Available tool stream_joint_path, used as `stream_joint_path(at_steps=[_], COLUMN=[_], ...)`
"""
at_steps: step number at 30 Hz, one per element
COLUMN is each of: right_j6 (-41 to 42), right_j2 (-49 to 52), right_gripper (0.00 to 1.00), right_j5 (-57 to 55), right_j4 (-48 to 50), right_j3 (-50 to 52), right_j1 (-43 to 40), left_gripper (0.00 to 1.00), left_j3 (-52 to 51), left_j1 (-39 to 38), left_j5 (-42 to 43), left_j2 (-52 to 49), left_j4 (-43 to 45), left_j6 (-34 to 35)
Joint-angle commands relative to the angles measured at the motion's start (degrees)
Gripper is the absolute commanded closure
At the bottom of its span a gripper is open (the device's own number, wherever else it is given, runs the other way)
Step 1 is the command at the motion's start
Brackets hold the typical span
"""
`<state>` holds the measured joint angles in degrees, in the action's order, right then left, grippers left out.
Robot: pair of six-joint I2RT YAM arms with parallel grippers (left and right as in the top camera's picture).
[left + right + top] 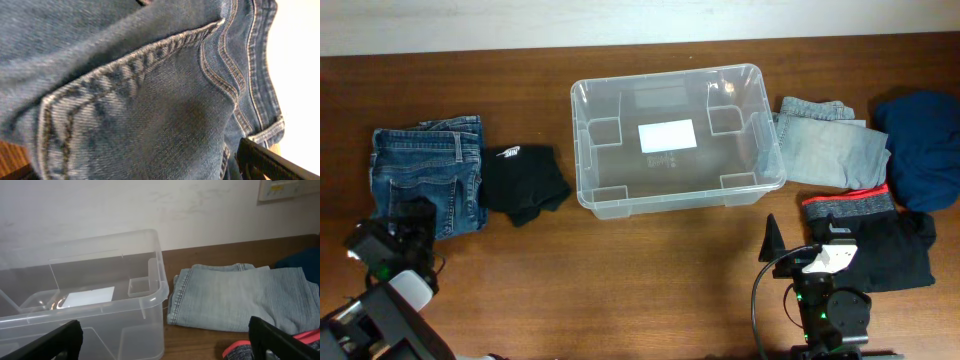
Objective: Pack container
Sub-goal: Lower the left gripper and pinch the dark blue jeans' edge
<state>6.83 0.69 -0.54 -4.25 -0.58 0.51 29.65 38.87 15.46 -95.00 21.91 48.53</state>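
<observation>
Clear container (579,150) at the middle of the table (650,270), between dark jeans (432,165) and pale jeans (820,148); left gripper (402,222) spread wide over the dark jeans, right gripper (800,242) spread wide, empty.

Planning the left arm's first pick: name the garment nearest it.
The dark jeans at far left; the left gripper sits over their corner, other garments lie farther.

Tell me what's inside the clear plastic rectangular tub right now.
The clear plastic rectangular tub holds no garments: only a white label on its base, with the brown wooden table showing through. The label covers the spot directly under it.
</observation>
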Motion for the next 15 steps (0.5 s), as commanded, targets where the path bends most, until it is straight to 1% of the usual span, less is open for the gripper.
stream_joint_path(at_steps=[1,6,11,12,13,14,15], right_j6=[-0.4,-0.4,-0.4,-0.4,-0.4,-0.4,-0.4], right_j2=[-0.4,-0.4,-0.4,-0.4,-0.4,-0.4,-0.4], right_gripper=[0.02,0.01,0.02,0.01,0.02,0.02,0.02], right_j5=[0.0,0.0,0.0,0.0,0.0,0.0,0.0], right_j4=[-0.4,-0.4,-0.4,-0.4,-0.4,-0.4,-0.4], right_j3=[0.3,0.3,0.3,0.3,0.3,0.3,0.3], right_j1=[-0.2,-0.2,-0.2,-0.2,-0.2,-0.2,-0.2], left_gripper=[0.00,0.01,0.01,0.05,0.11,0.20,0.25], left_j3=[-5.6,-5.6,-5.6,-5.6,-5.6,-5.6,-5.6], left_j1=[-4.5,-5.4,-5.4,-5.4,-5.4,-5.4,-5.4], left_j5=[-3.9,-4.3,-3.2,-3.3,-3.3,-3.2,-3.3], left_j2=[-9.1,-14.4,-15.9,-15.9,-15.9,-15.9,-15.9], left_j4=[-4.0,-0.3,3.1,3.2,3.3,3.4,3.4], left_j6=[6.0,11.9,12.3,12.3,12.3,12.3,12.3])
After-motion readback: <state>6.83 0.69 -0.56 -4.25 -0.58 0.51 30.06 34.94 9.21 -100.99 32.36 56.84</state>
